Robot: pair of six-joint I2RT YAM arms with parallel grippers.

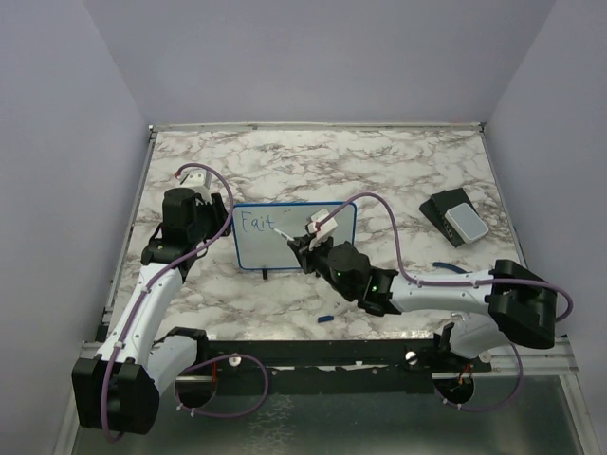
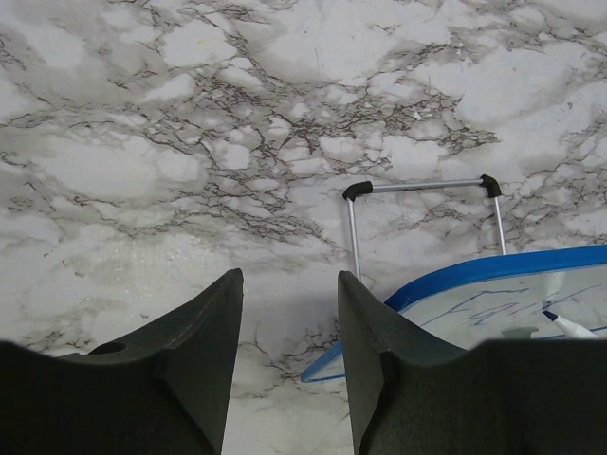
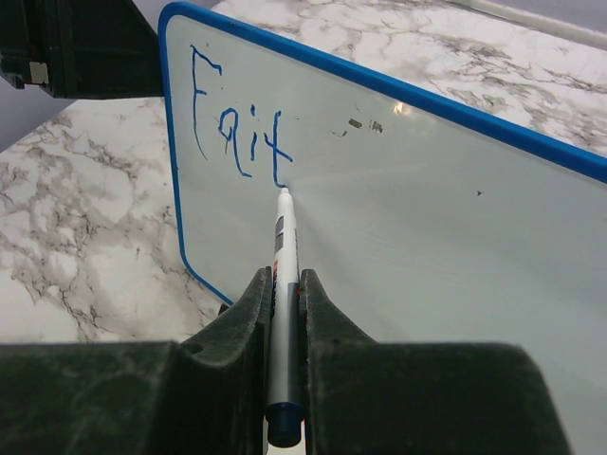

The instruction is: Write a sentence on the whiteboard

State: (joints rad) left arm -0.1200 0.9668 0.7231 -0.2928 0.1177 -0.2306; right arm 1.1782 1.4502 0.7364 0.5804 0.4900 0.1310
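The whiteboard (image 1: pixel 261 248), white with a blue frame, stands tilted at mid-table. The sentence (image 1: pixel 256 224) reads "Fait" in blue ink at the top left. My right gripper (image 1: pixel 308 232) is shut on a white marker (image 1: pixel 285 232) with its tip on the board just right of the "t". In the right wrist view the marker (image 3: pixel 284 251) runs between the jaws of the gripper (image 3: pixel 283 277) up to the letters (image 3: pixel 237 133). My left gripper (image 1: pixel 204 223) is open and empty by the board's left edge. In the left wrist view the gripper (image 2: pixel 289 277) hangs over marble next to the board's corner (image 2: pixel 493 284).
A dark block with a pale grey pad (image 1: pixel 455 218) lies at the right. A small blue cap (image 1: pixel 324 318) lies near the front edge. The board's wire stand (image 2: pixel 422 187) sticks out behind it. Walls close in the table's left, back and right sides.
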